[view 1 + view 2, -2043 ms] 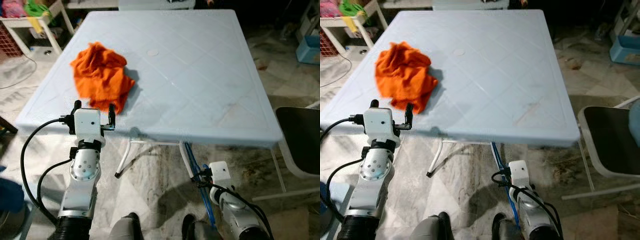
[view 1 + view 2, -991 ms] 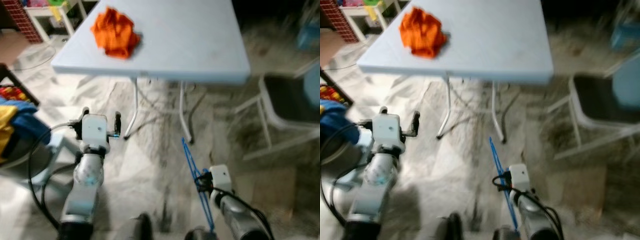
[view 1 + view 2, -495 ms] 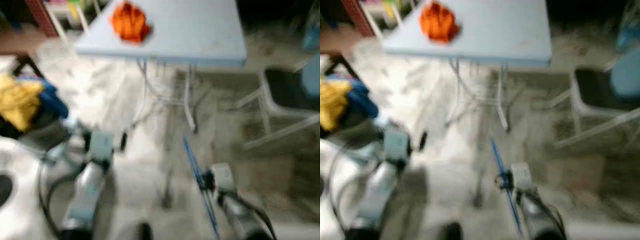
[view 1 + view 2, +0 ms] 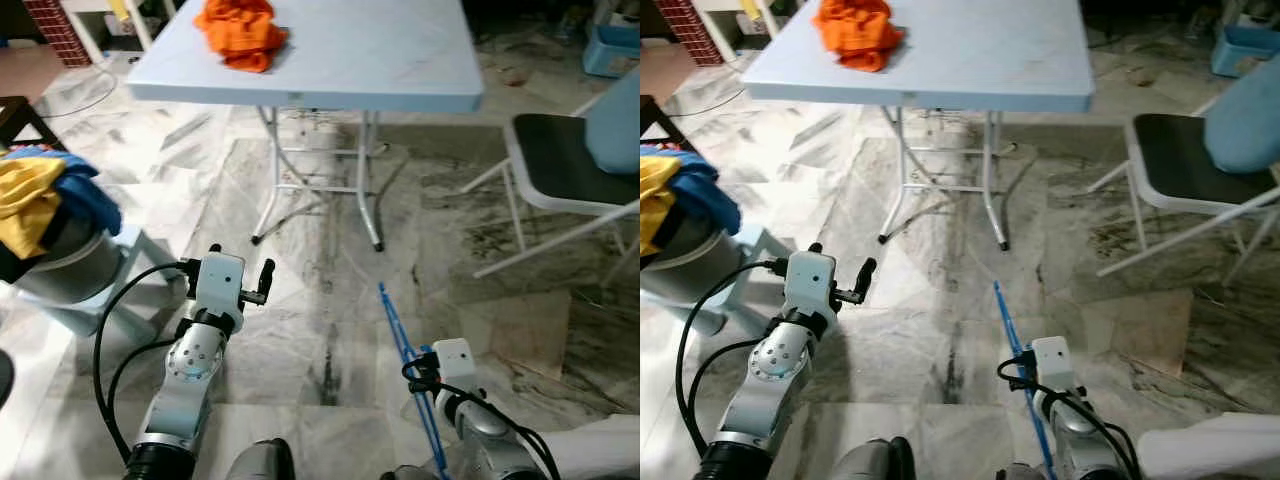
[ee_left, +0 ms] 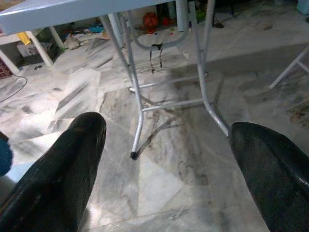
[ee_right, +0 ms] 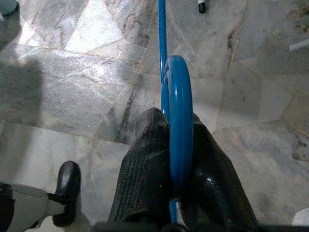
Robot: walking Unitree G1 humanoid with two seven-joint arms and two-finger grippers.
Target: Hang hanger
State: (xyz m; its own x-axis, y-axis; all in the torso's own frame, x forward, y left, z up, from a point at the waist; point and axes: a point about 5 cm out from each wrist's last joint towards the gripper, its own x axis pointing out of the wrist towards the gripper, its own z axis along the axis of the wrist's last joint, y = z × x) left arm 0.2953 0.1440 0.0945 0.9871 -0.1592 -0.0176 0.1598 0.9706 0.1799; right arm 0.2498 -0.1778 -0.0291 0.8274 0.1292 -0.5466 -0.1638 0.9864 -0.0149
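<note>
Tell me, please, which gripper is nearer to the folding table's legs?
Left. The left gripper, open, sits just short of the table legs; the right gripper, clamped on the blue hanger, is further back.

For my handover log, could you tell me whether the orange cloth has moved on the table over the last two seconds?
No. The orange cloth lies near the same left corner of the blue table; its shift in the picture comes from the camera backing away.

Right hand (image 6: pixel 177 159) fingers (image 6: pixel 145 164) clamp the blue hanger (image 6: pixel 177 101) above marble floor (image 6: pixel 72 72)
</note>
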